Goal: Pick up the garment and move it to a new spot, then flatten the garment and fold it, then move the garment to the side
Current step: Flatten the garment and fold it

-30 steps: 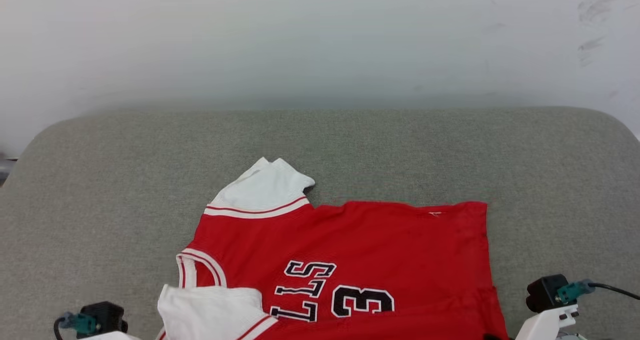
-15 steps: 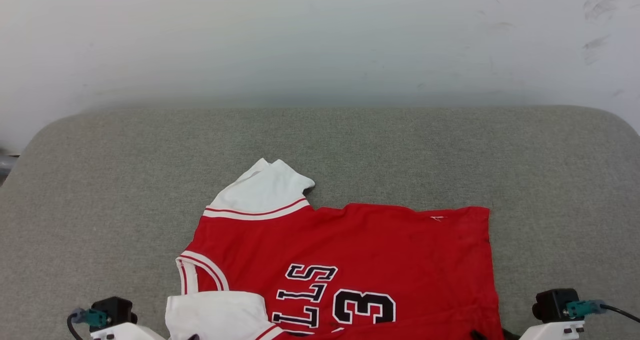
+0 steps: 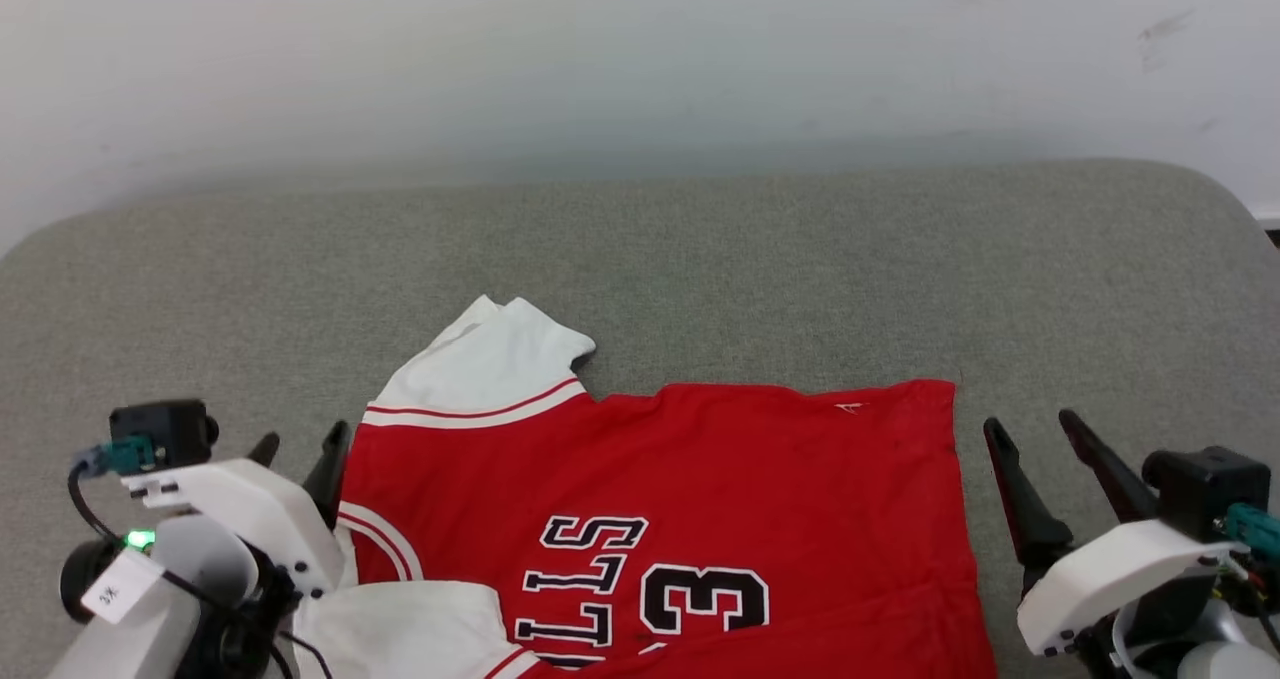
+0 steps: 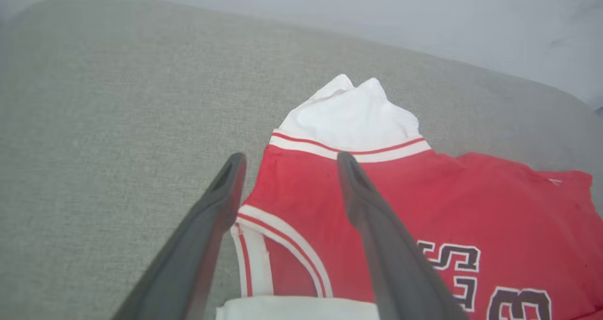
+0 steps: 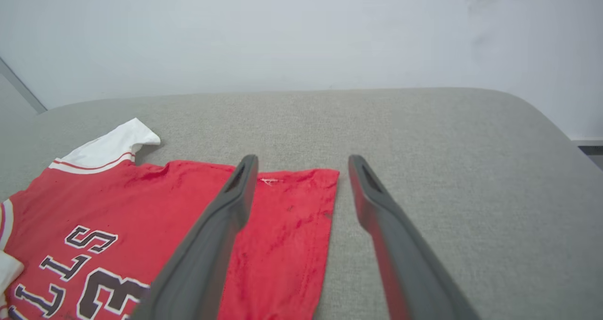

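Garment (image 3: 700, 479), a red jersey-style T-shirt w/ white sleeves, is laid flat on the grey fabric-covered tabletop (image 3: 800, 259) near its front edge. The neck opening is turned to the robot's left and the hem to its right. The lower part is cut off by the head view's edge. Black, white-outlined lettering (image 3: 650, 589) ("LLS", "3") is seen facing up. The far sleeve (image 3: 490, 364) is spread toward the pale wall (image 3: 640, 59); the near sleeve (image 3: 420, 629) is seen at lower left, next to the striped neck trim (image 3: 375, 544). Left gripper (image 3: 300, 446) is held wide open just beside the shoulder edge. In its wrist view one finger is seen over bare tabletop, the other over red fabric; nothing is gripped. Right gripper (image 3: 1030, 424) is likewise spread wide beside the hem edge, w/ nothing held btwn its fingers. Neither is in contact w/ the cloth
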Robot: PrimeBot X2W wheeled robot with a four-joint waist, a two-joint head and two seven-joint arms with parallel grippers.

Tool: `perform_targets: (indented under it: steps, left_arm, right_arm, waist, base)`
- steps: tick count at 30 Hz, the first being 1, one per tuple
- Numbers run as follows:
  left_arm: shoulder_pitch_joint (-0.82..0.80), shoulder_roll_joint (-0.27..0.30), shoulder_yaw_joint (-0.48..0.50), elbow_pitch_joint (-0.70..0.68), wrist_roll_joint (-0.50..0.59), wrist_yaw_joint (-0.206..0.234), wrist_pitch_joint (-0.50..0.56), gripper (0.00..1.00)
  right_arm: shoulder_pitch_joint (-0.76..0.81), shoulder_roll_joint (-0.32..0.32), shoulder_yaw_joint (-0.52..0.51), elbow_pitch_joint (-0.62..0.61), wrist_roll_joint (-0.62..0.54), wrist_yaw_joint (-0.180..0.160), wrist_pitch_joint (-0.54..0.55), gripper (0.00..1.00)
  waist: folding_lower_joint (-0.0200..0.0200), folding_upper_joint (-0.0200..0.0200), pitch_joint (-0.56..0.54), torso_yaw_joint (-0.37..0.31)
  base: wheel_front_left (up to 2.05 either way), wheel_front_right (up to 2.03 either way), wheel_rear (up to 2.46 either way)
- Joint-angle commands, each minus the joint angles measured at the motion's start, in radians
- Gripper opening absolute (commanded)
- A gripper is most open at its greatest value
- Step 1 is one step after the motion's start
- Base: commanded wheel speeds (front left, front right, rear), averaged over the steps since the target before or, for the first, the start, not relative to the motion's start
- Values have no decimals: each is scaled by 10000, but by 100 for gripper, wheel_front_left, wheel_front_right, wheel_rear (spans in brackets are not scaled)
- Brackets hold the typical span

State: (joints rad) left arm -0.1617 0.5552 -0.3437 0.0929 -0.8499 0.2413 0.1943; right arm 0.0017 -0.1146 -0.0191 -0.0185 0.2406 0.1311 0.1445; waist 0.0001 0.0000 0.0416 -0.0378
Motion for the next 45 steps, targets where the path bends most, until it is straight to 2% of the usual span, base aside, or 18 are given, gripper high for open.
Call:
perform_targets:
  steps: [1, 6, 10, 15, 20, 24, 27, 32, 33, 34, 35, 36, 42, 45]
  left_arm:
    - [-351, -7, 28, 73, 90, -42, -71, 100]
    - [-1729, 257, -33, 558, 372, -328, 209, 100]
    - [-2970, 422, -298, 1058, 422, -715, 1002, 100]
    - [-4507, 540, -790, 1884, 223, -1367, 2597, 100]
    - [-5806, 802, -1186, 2715, 17, -1777, 4453, 100]
    - [-6620, 1056, -1371, 3135, 74, -1863, 5478, 100]
    - [-6940, 1148, -1531, 3533, 73, -1725, 6192, 100]
    - [-6712, 1111, -1996, 4138, -266, -1429, 8054, 100]
    - [-6619, 1069, -2077, 4162, -335, -1385, 8324, 67]
    - [-6544, 1014, -2106, 4153, -399, -1331, 8438, 41]
    - [-6501, 971, -2120, 4121, -426, -1301, 8509, 18]
    - [-6453, 933, -2139, 4099, -433, -1285, 8520, 0]
    - [-6575, 766, -1940, 4025, -425, -1303, 7874, 0]
    - [-6767, 684, -1850, 3996, -376, -1385, 7489, 0]
  right_arm:
    - [-236, 51, -3, -186, -111, -8, -128, 100]
    - [-952, 172, 53, -784, -364, -8, -565, 100]
    - [-1440, 236, 83, -932, -370, -8, -719, 100]
    - [-1901, 344, 234, -738, -280, -8, -953, 100]
    - [-2218, 427, 437, -463, -38, -8, -1234, 100]
    - [-2425, 476, 560, -157, 92, -8, -1443, 100]
    - [-2547, 495, 700, 35, 275, -8, -1597, 100]
    - [-2652, 524, 759, 398, 518, -8, -1760, 100]
    - [-2688, 527, 762, 477, 577, -8, -1798, 100]
    - [-2725, 529, 746, 559, 617, -8, -1793, 100]
    - [-2753, 503, 733, 667, 661, -8, -1761, 100]
    - [-2775, 446, 752, 748, 752, -8, -1741, 100]
    - [-3207, -225, 987, 1518, 1556, -8, -1367, 100]
    - [-3488, -805, 1303, 2084, 1990, -8, -617, 100]
  waist:
    - [-1, 0, 383, -232]
    - [-1, 0, 1372, -710]
    - [-1, 0, 2141, -1016]
    - [-1, 0, 2853, -1423]
    - [-1, 0, 3388, -1895]
    - [-1, 0, 3777, -2210]
    - [-1, 0, 4004, -2409]
    - [-1, 0, 4185, -2618]
    - [-1, 0, 4202, -2633]
    - [-1, 0, 4220, -2643]
    - [-1, 0, 4238, -2646]
    - [-1, 0, 4240, -2641]
    - [-1, 0, 4071, -2438]
    - [-1, 0, 3839, -2240]
  base:
    - [0, 0, 0]
    - [0, 0, 0]
    - [0, 0, 0]
    - [0, 0, 0]
    - [0, 0, 0]
    - [0, 0, 0]
    - [0, 0, 0]
    - [0, 0, 0]
    - [0, 0, 0]
    - [0, 0, 0]
    - [0, 0, 0]
    - [0, 0, 0]
    - [0, 0, 0]
    - [0, 0, 0]
